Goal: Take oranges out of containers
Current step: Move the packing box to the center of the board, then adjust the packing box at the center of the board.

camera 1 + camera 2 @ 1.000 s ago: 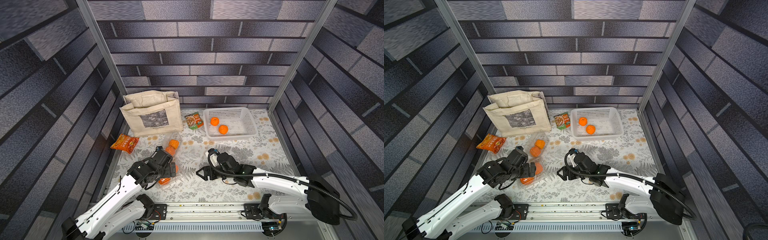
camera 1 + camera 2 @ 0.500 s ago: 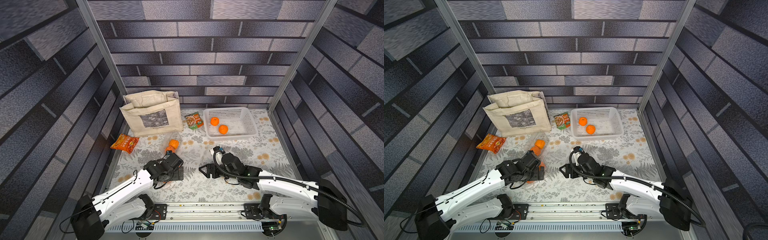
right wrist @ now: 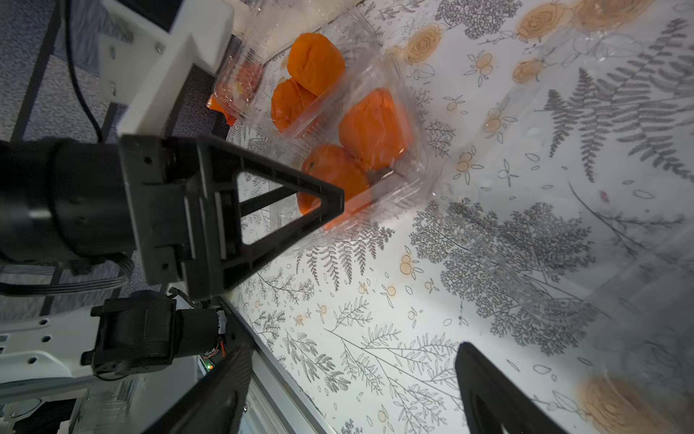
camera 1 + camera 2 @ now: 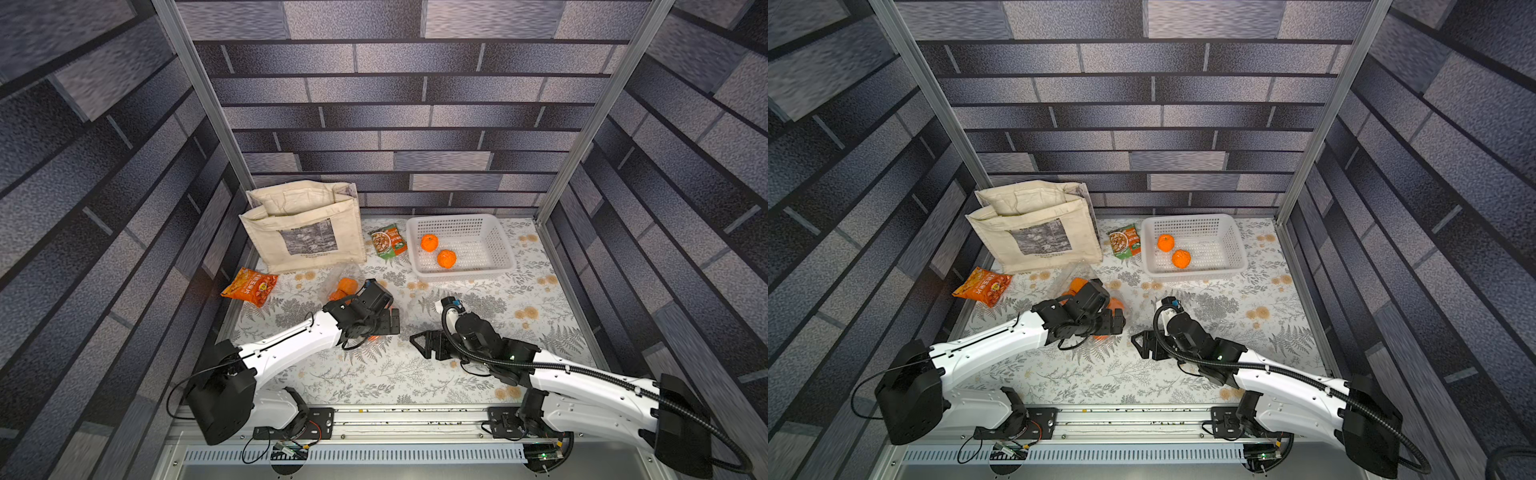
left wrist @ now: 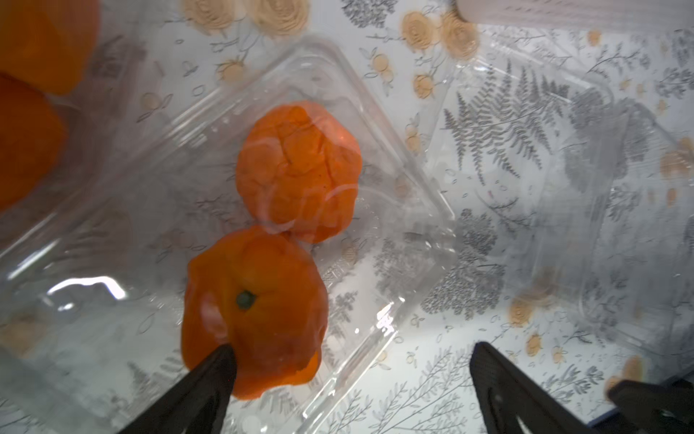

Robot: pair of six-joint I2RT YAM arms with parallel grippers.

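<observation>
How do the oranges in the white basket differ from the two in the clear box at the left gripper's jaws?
Basket oranges lie loose in the white basket, no gripper near. Boxed oranges touch each other inside the clear box, just ahead of the left gripper's open jaws. All are bright orange.

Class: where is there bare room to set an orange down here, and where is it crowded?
Free: the cloth bordered by the basket, the right wall and the right arm; the front strip between that arm and the left arm. Crowded: around the containers by the left end effector, near the bag and snack packet.
</observation>
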